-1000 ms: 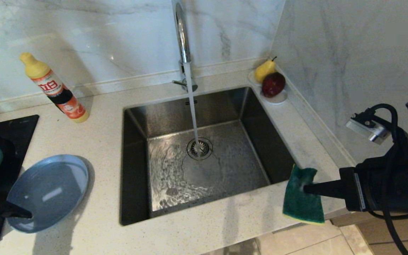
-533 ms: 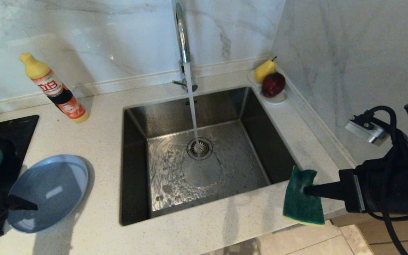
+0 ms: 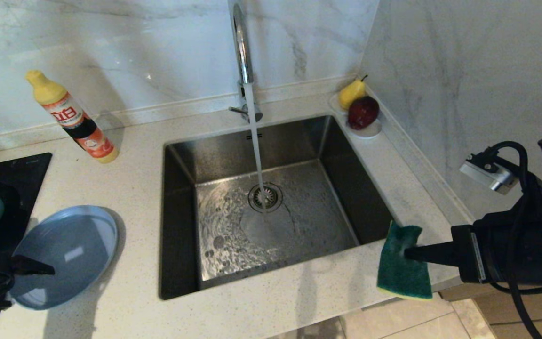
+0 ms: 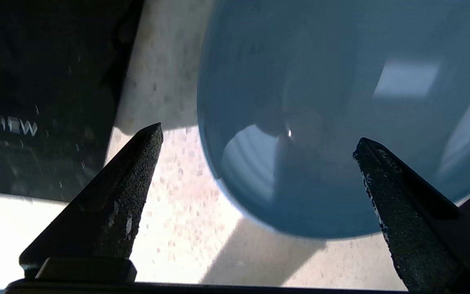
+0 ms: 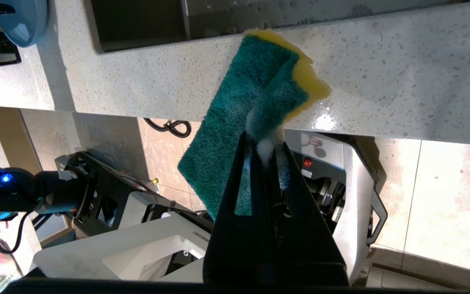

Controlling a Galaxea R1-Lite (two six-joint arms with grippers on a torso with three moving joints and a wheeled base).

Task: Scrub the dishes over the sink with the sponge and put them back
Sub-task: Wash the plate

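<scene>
My left gripper (image 4: 255, 139) is wide open over the edge of the blue plate (image 3: 66, 254) on the counter, ready to grab it, while my right gripper (image 3: 405, 253) squeezes the sponge (image 3: 400, 268) by the sink (image 3: 181, 212) for scrubbing.

One plate (image 3: 66, 252), one sponge (image 3: 400, 270)

Left pincer (image 4: 257, 141) gapes wide; right pincer (image 5: 265, 141) is clamped tight.
</scene>
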